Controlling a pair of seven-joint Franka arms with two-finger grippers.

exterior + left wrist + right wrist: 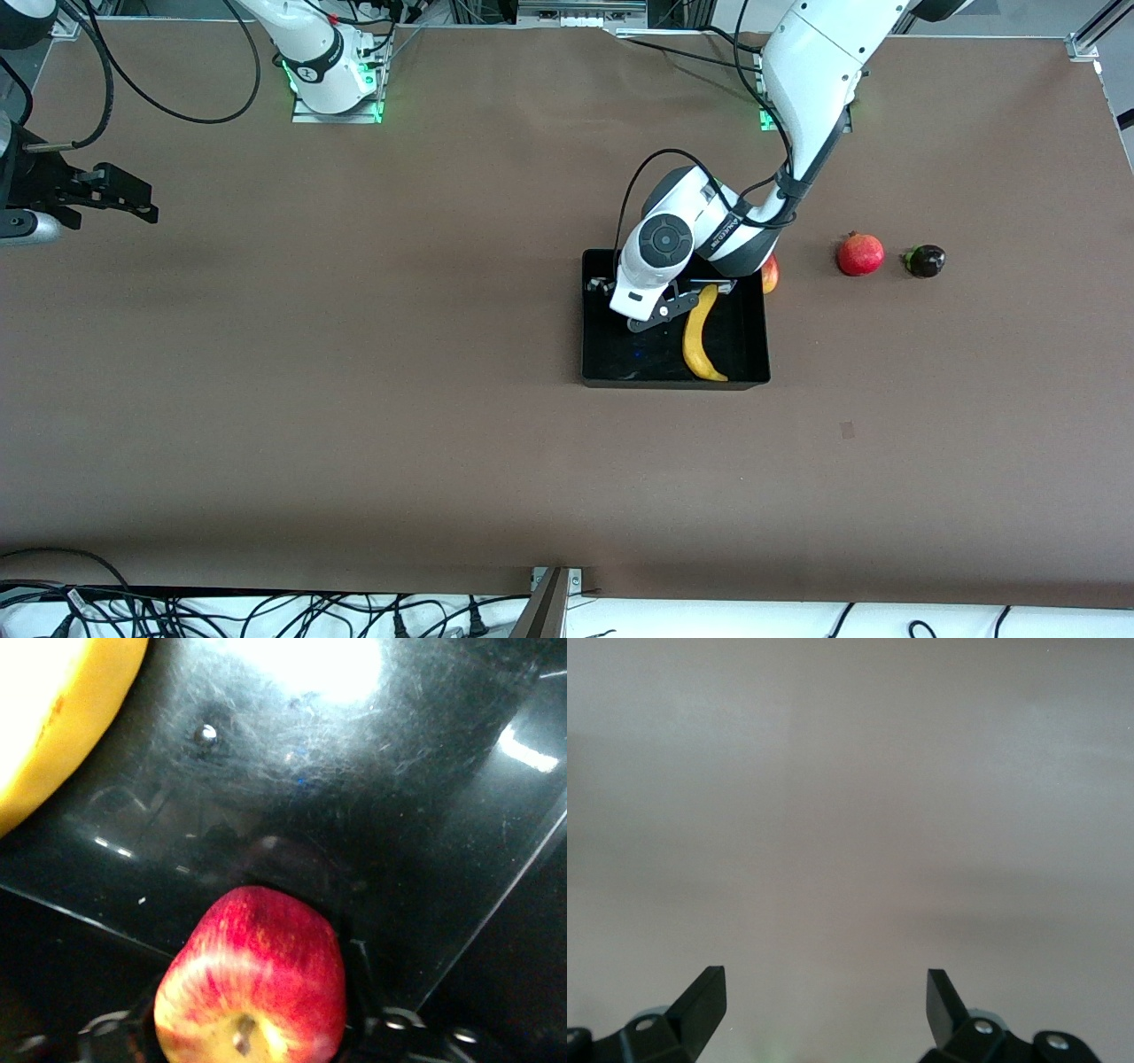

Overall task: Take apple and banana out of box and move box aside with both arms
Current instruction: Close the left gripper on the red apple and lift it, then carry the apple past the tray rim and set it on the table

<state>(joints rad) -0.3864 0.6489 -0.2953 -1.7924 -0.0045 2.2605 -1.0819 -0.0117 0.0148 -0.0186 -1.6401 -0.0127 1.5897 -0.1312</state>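
Banana (700, 338) in box (602, 368); left jaws (252, 1041) closing on apple (252, 992); right jaws (824, 1005) released, waiting over table (354, 399).

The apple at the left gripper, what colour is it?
Red with yellow streaks; the apple shows best in the left wrist view.

One black box (602, 354) sits on the worktop (354, 399). There is one banana (699, 337) and one apple (252, 988). A second reddish fruit (770, 275) shows partly beside the box. Outside it are also one pomegranate (860, 254) and one small dark fruit (925, 260). Two arms, each with one tool: left tool (660, 312), right tool (824, 1001).
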